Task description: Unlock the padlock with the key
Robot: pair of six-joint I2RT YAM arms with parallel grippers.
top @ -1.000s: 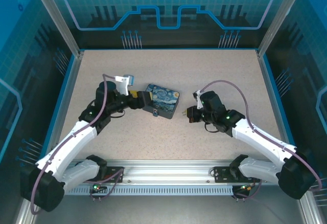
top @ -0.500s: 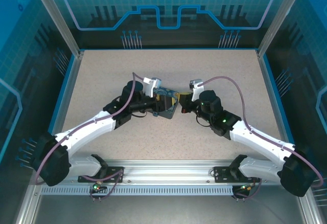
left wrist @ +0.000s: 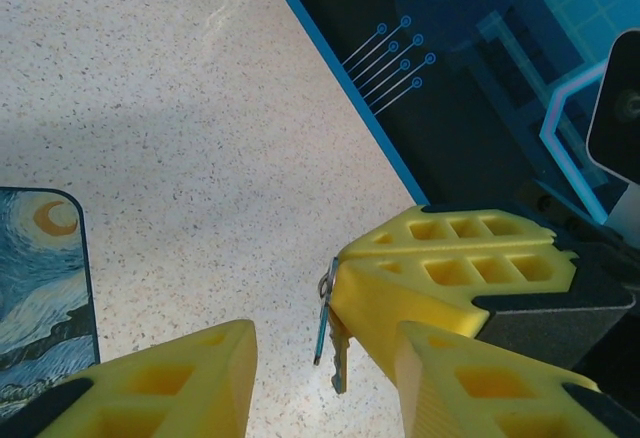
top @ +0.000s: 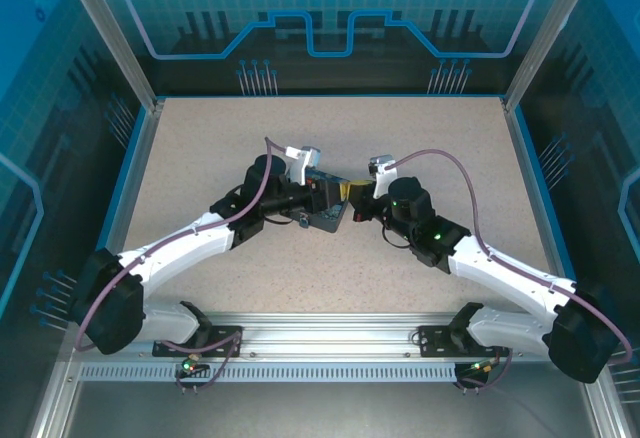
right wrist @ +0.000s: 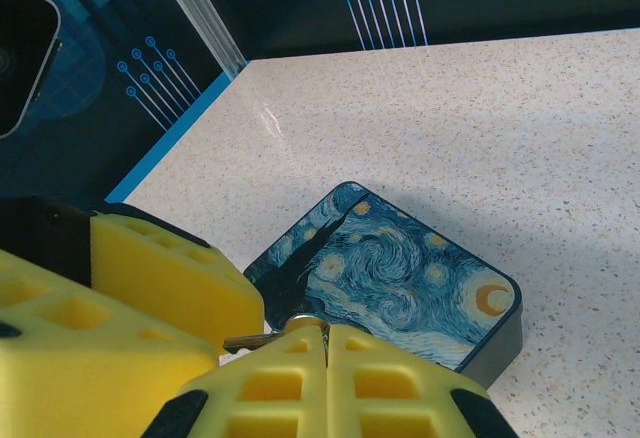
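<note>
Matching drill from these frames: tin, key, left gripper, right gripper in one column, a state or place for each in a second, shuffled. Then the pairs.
Column 1
1. tin
2. key
3. left gripper
4. right gripper

Column 2
A. shut tight
B. lying flat on the table
C. open, gripping nothing
D. pinched at a gripper's tips

Pairs: 1-B, 2-D, 3-C, 4-A
</note>
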